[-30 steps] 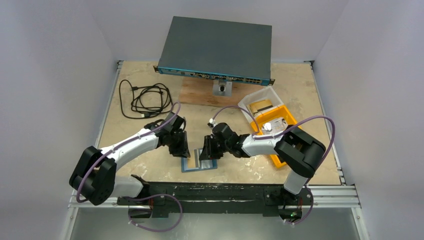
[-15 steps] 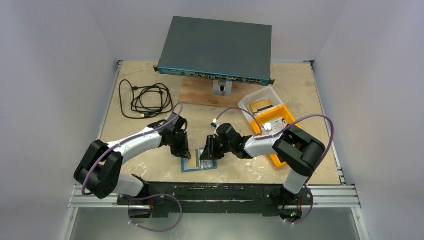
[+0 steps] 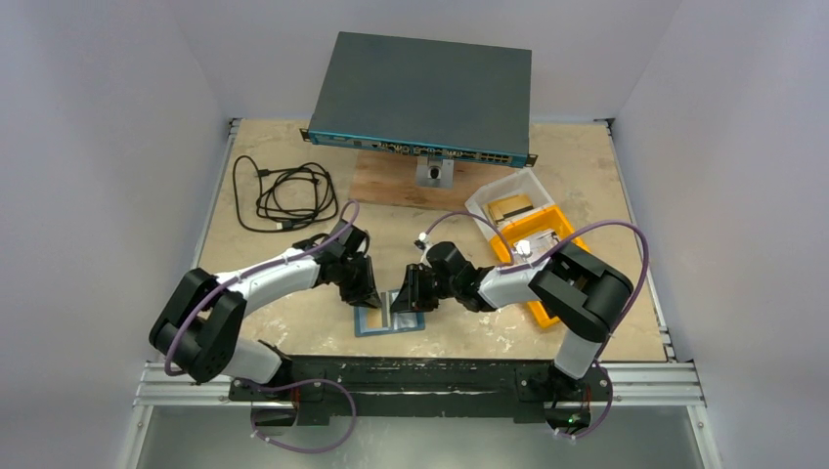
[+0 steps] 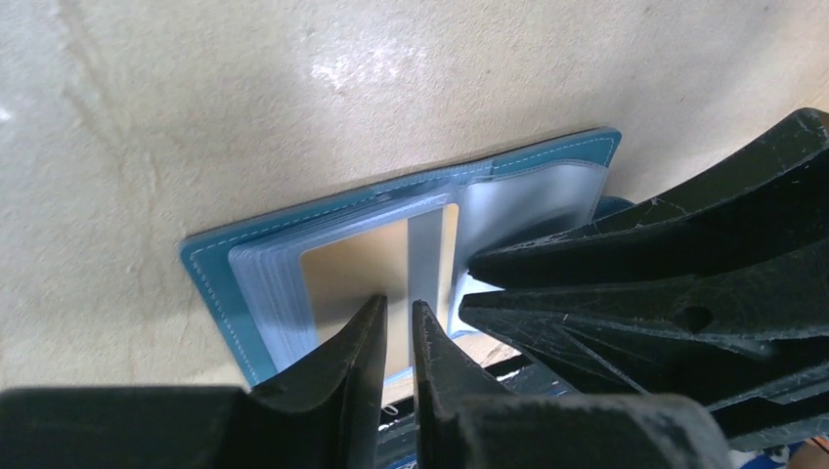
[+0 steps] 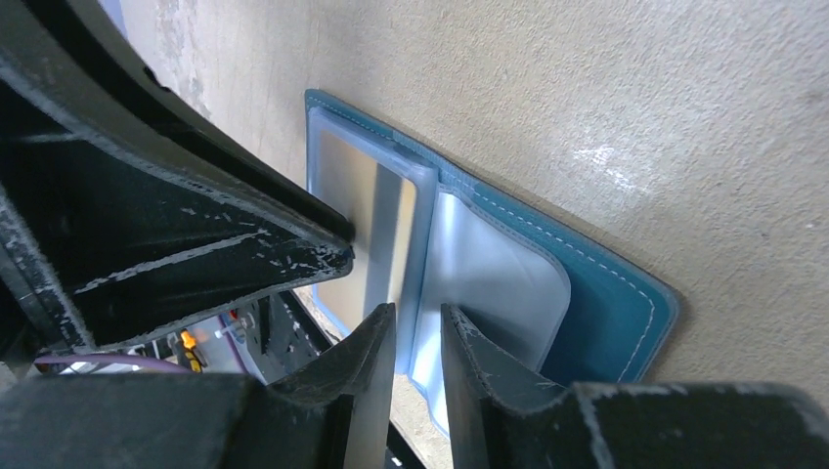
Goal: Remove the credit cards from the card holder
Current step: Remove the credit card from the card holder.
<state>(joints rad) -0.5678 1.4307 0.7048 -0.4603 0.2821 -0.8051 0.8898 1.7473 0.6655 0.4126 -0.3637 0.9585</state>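
The teal-blue card holder lies open and flat on the table near the front edge. Both grippers are down over it. In the left wrist view the card holder shows stacked clear pockets with a gold credit card inside. My left gripper hovers at that card's near edge, jaws a narrow gap apart, nothing clamped. In the right wrist view the same card shows gold in its pocket. My right gripper is over the pockets' middle fold, jaws a narrow gap apart, with the card holder spread beyond.
A dark network switch stands propped at the back on a wooden board. A black cable coil lies back left. A clear tub and an orange bin sit to the right. The table's front rail is just below the card holder.
My left gripper has moved right and down onto the card holder's left half. My right gripper has turned slightly in place. The card holder has stayed in place.
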